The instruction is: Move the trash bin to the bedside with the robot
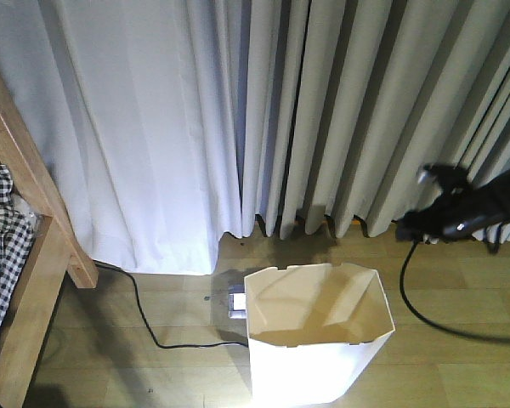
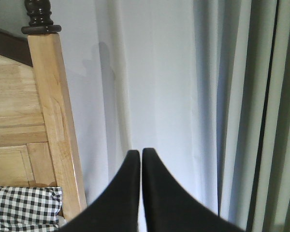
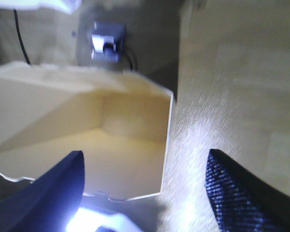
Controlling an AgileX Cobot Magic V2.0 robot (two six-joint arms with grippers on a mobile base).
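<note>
A: Bin position?

B: Trash bin (image 1: 316, 340) upright on the wood floor (image 1: 459, 340), in front of the curtains (image 1: 238, 110). Bed frame (image 1: 34, 255) with checked bedding (image 1: 0, 255) well apart to its left. Small grey box (image 1: 236, 303) with black cable (image 1: 144, 319) just behind the bin.

A: Grippers?

B: Left gripper (image 2: 141, 159): 2 black fingers (image 2: 128, 193) pressed together, holding nothing, facing curtain beside the bedpost (image 2: 50, 121). Right gripper (image 3: 145, 188): fingers spread wide above the bin's open mouth, not touching. Black arm (image 1: 467, 212) visible at right, blurred.

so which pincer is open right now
The right pincer: its dark fingers stand wide apart above the off-white faceted plastic trash bin. The left pincer has its black tips together.
</note>
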